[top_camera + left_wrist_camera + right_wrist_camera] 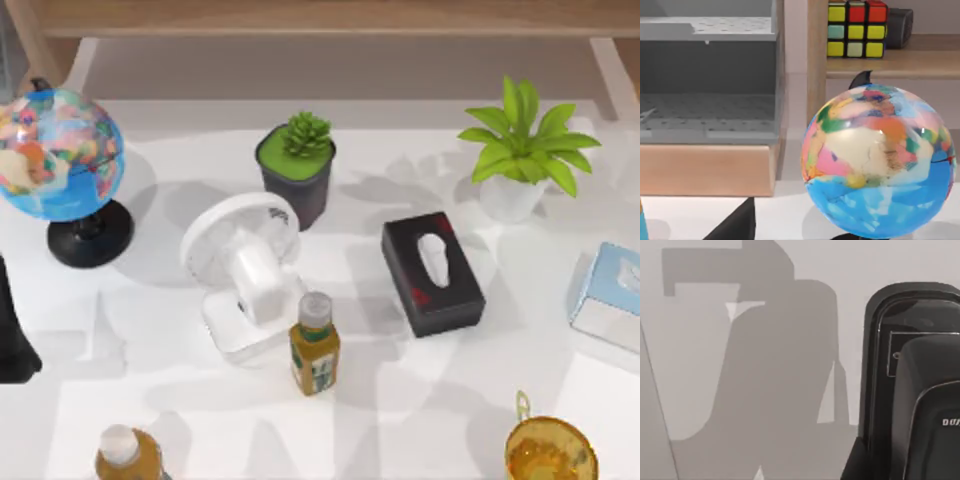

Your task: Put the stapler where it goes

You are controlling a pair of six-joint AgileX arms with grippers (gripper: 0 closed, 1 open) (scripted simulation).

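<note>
The stapler point(912, 385) is a black rounded-ended body with a thin silver edge and white lettering. It looms close in the right wrist view and rests on the pale table surface, cut off by the picture's edge. Grey shadows of an arm fall across the surface beside it. My left arm point(14, 330) is a dark shape at the table's left edge, just below the globe point(58, 152). A black wedge of my left gripper point(735, 225) pokes into the left wrist view beside the globe point(879, 160).
On the table are a succulent in a dark pot point(296, 165), a white fan point(245, 270), an amber drink bottle point(314, 345), a black tissue box point(432, 272), a leafy plant point(520, 155), a blue box point(608, 295) and a gold cup point(550, 450). A wooden shelf point(890, 62) holds a colour cube point(856, 27).
</note>
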